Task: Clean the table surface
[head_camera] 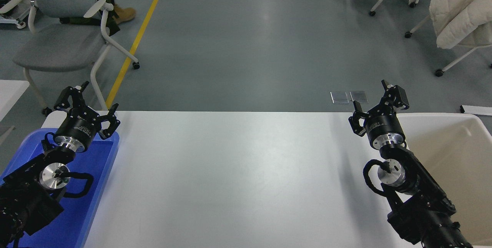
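The white table point(238, 178) filled the frame's middle & bottom. Left gripper point(85, 104) hung at left edge over a blue tray point(100, 171), fingers spread wide, holding nothing. Right gripper point(376, 104) sat at center right over the table's far right corner, just beside a beige bin point(457, 155), fingers apart, nothing in them. Grey chair point(57, 44) upper left.

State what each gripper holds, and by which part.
Nothing: the left gripper and the right gripper are both open and empty.
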Controlling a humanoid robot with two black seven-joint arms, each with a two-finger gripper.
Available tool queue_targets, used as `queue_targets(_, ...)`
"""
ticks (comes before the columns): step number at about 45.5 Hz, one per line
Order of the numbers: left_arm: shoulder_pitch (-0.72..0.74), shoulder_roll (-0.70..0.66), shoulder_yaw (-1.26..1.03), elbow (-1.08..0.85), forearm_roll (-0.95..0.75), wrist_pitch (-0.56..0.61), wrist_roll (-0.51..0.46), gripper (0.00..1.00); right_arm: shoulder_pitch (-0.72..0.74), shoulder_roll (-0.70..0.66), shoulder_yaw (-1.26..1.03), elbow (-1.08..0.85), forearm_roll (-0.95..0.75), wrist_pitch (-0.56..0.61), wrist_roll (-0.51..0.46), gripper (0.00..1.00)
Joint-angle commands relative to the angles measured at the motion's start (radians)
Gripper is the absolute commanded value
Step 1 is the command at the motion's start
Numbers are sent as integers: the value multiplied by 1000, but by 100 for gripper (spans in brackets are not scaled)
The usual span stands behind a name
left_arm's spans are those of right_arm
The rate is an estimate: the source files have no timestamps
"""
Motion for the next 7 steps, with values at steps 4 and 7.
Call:
queue_targets(4, 0, 0, 0, 0, 0, 0, 0, 100, -12, 7, -46, -5, -10, 2, 36, 100)
queue_targets(7, 0, 0, 0, 0, 0, 0, 0, 100, -12, 7, -57, -2, -10, 1, 36, 100)
